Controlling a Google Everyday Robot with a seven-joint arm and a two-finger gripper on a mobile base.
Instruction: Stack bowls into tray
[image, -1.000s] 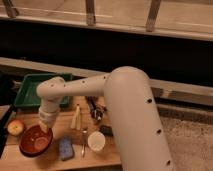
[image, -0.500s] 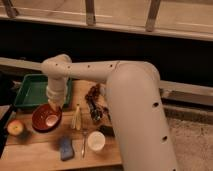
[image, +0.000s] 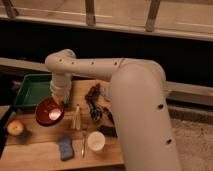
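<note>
Bowls are the matter here, but the camera view shows only one clearly: an orange-red bowl (image: 49, 111) with a shiny inside, tilted, near the left edge of the wooden tabletop (image: 45, 145). Whether a second bowl sits under it, I cannot tell. The hand (image: 57, 97) comes down from the white arm (image: 100, 67) and meets the far rim of this bowl; its fingers are closed on the rim. The bowl hangs above the wood.

Behind the bowl, at the far left corner of the tabletop, lies the green tray (image: 31, 90); the bowl is just beside its near wall, not inside it.

An apple (image: 15, 128) rests close to the left edge, beside the bowl. A white cup (image: 95, 141) stands near the front edge, with a blue sponge (image: 65, 148) to its left. Between them and the bowl lie pale bananas (image: 76, 119). A dark heap of things (image: 95, 105) lies in the middle, partly hidden by the arm.
</note>
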